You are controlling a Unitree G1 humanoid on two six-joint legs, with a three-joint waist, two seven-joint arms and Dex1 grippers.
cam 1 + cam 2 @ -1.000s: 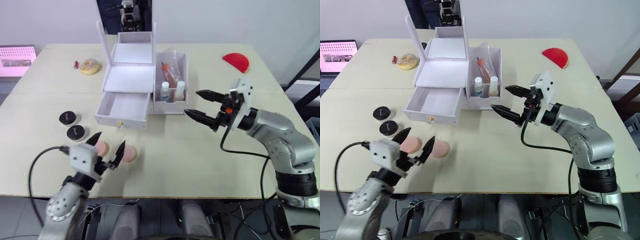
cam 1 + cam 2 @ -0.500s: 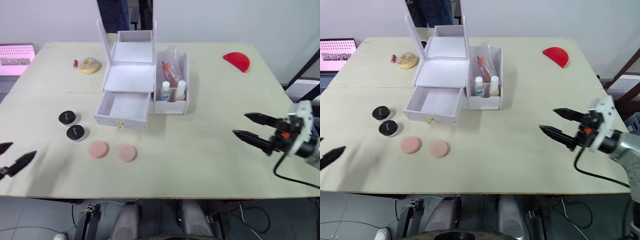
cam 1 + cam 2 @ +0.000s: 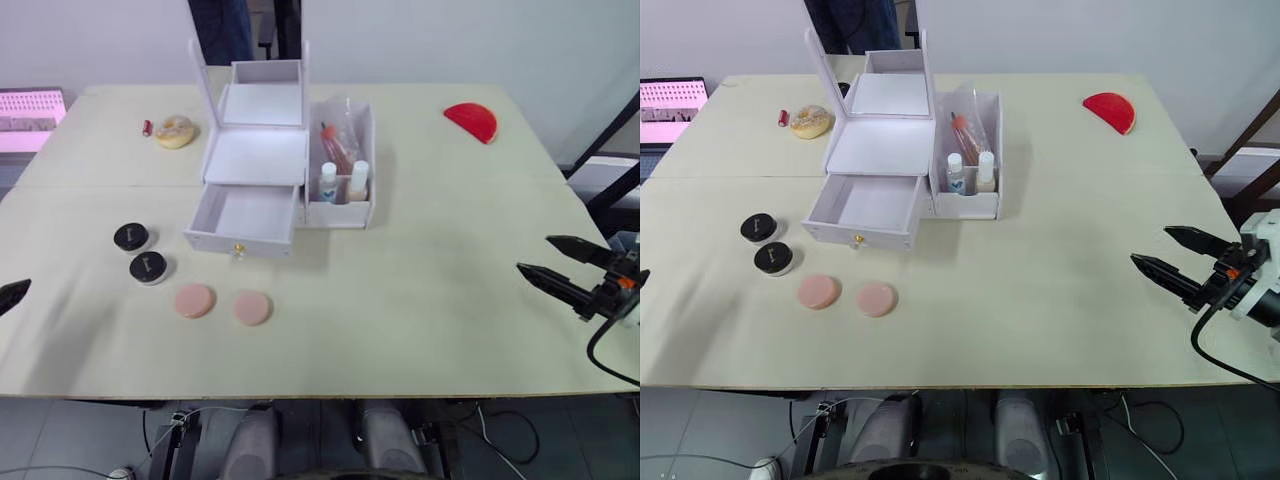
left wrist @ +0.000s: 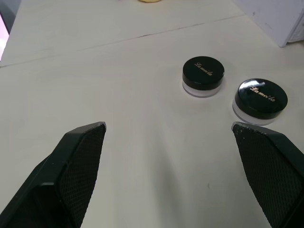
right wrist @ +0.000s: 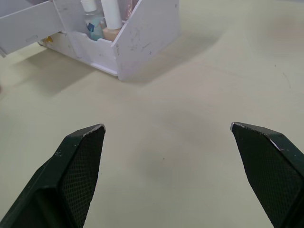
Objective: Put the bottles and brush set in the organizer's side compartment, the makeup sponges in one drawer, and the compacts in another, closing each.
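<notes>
While both grippers, left (image 4: 168,142) and right (image 5: 166,142), stood wide open and empty, makeup sponges (image 3: 195,300) looked soft, light; pinch across edges.

A pale cream tabletop (image 3: 420,300) stands before a plain light wall (image 3: 450,40); grey floor (image 3: 60,440) shows beneath its front edge.
</notes>
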